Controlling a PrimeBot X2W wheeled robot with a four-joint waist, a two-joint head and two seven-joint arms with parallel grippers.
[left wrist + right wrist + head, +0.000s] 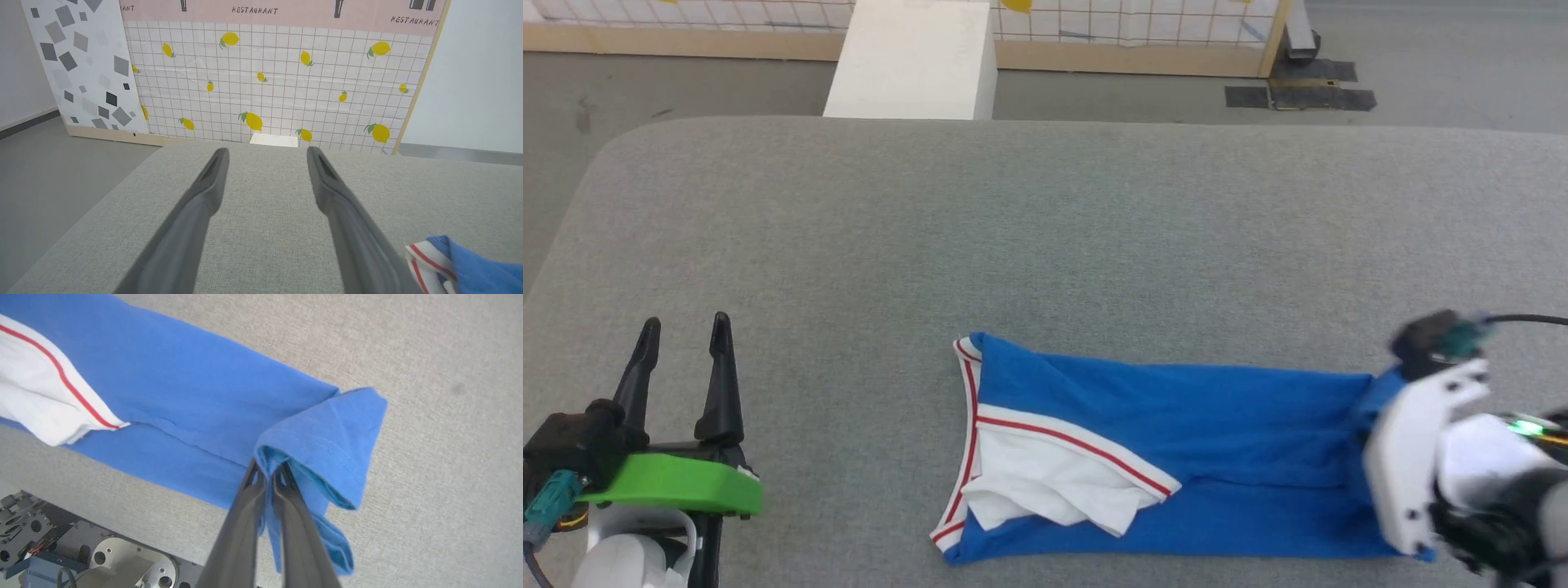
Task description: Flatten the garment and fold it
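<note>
We see the shirt (1176, 457) lying as a long folded band on the grey table (1045, 229), close to the near edge, with its right end raised. The right gripper (267, 465) is clamped on that end and holds a bunched pinch of blue cloth from its middle between nearly closed fingers. The left gripper (685, 320) is spread wide, holds nothing, and sits well apart from the shirt's left end. We think the main risk is slip, since the pinch is small and on soft jersey, so a quick pull could strip it out. We can't tell if all layers are caught, and if only the top one is, the fold would open up. Nothing pins the left end, so carrying the right end over may drag the whole band. The white sleeve (1045, 482) is loose and rumpled and could end up bunched inside the fold. Any pull toward us may tip cloth off the near edge.
</note>
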